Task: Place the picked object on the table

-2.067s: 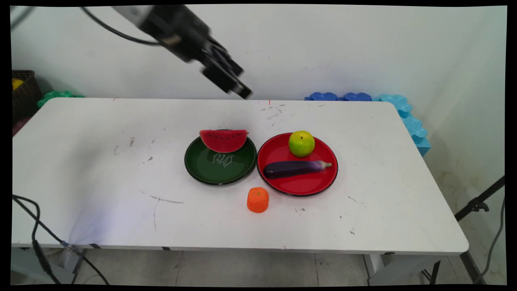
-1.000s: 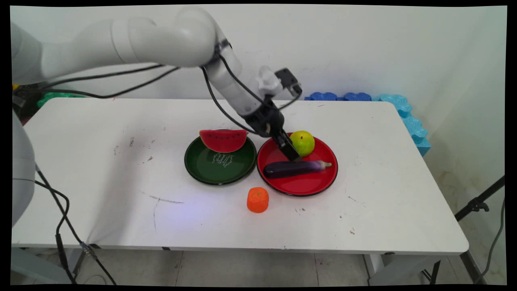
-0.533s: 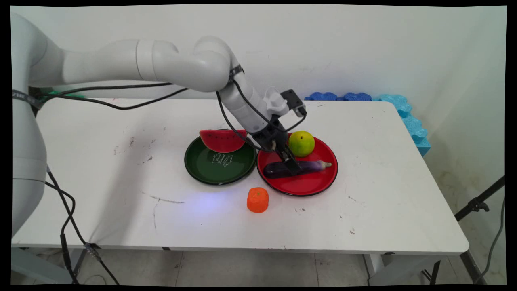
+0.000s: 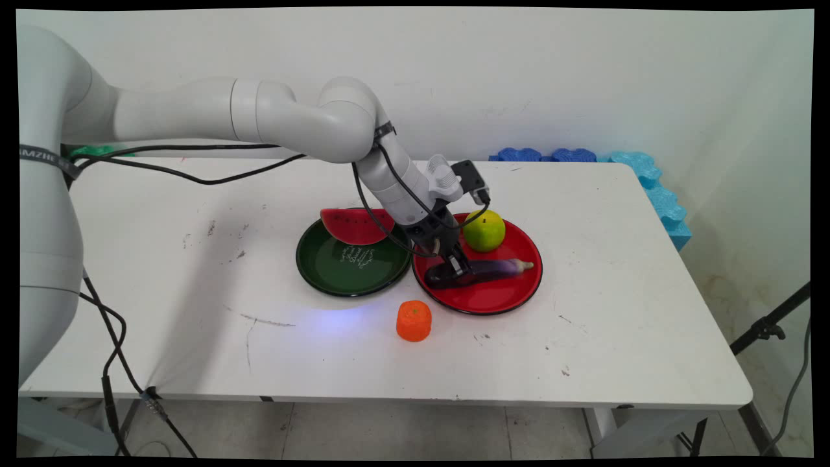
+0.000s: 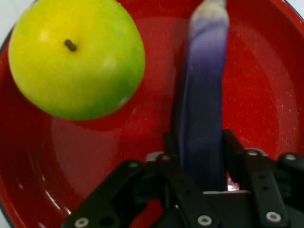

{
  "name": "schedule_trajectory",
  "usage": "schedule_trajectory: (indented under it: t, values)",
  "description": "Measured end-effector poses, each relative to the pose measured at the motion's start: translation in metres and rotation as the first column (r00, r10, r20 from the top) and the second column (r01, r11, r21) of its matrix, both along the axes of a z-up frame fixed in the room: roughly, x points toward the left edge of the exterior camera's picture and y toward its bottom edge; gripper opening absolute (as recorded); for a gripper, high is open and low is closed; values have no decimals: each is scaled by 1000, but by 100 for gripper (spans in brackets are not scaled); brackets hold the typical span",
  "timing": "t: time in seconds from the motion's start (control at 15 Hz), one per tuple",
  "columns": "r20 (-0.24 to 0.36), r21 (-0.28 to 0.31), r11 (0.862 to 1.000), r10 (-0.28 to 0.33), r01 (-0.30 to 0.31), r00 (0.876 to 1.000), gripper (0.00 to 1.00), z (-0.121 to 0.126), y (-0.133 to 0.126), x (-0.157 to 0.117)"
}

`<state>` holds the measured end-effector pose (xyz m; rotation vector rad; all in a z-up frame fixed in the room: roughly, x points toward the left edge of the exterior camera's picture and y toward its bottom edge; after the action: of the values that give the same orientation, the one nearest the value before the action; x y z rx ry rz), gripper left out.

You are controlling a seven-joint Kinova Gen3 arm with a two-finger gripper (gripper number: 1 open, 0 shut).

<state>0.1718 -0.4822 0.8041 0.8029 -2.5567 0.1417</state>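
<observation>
The eggplant (image 4: 483, 270) lies lengthwise on the red plate (image 4: 493, 299), its pale stem end toward the right side of the worktop (image 4: 616, 292) and its dark thick end toward the green plate (image 4: 331, 269). The gripper (image 4: 458, 270) is down on this thick end. In the hand view the eggplant (image 5: 203, 118) runs up between the two fingers (image 5: 234, 147), one on each side of it and close against its skin, so the fingers look clamped on the eggplant; it rests on the plate floor.

Just beside the eggplant, on the far part of the same plate (image 5: 266, 85), stands a yellow-green apple (image 4: 484, 230) with its stem up. In the hand view the apple (image 5: 76, 57) is near the eggplant but does not touch it; a strip of red plate shows between them. The near part of the red plate, toward the front edge of the worktop, is bare.

The green plate touches or almost touches the red one on its left side. A watermelon slice (image 4: 353, 225) leans on its far rim, partly behind the arm. An orange fruit stands on the worktop just in front of the place where the two plates meet.

To the right of the red plate and along the front edge, the worktop has much open room. Blue foam pieces (image 4: 648, 181) lie behind the far right corner.
</observation>
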Motion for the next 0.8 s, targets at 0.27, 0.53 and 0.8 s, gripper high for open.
schedule_trajectory:
  t: [0.27,0.53,0.8]
  values:
    - [4,0,1000,-24,24,1000,0,1,5,1]
    - [-13,-25,999,-27,27,1000,0,22,8,1]
    - [-49,-66,997,-37,34,998,0,67,20,4]
